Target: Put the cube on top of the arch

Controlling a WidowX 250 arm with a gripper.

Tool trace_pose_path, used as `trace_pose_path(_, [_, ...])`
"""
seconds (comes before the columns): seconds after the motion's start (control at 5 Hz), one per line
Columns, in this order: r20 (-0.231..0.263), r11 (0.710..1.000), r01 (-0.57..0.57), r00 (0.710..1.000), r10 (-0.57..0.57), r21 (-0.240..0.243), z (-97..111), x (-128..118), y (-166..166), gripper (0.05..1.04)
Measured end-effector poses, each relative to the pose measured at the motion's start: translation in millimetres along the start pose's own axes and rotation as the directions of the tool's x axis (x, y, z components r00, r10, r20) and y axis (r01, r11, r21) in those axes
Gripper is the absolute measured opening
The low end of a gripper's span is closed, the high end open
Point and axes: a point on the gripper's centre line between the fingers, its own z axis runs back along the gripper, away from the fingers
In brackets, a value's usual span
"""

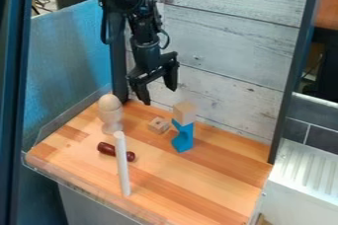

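Wooden cube [185, 112] atop blue arch [183, 138], black gripper [159, 95] higher up, jaws parted

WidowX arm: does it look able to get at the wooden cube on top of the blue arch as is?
Likely yes. The hand hangs open, up and left of the cube in the view, with nothing on the cube or visibly between them. The plank wall behind may limit the approach.

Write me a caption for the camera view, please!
A wooden cube sits atop a blue arch while the black robot gripper hangs open nearby.
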Motion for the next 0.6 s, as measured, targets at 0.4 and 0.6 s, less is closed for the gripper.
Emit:
trace_pose_path(0.4, [0.170, 0.998, -0.061, 0.984, 0.054, 0.035, -35.3, -1.2, -10.6, 1.000])
trace_pose_path(0.6, [0.184, 0.991, -0.113, 0.978, 0.098, 0.071, -51.0, -3.2, -9.8, 1.000])
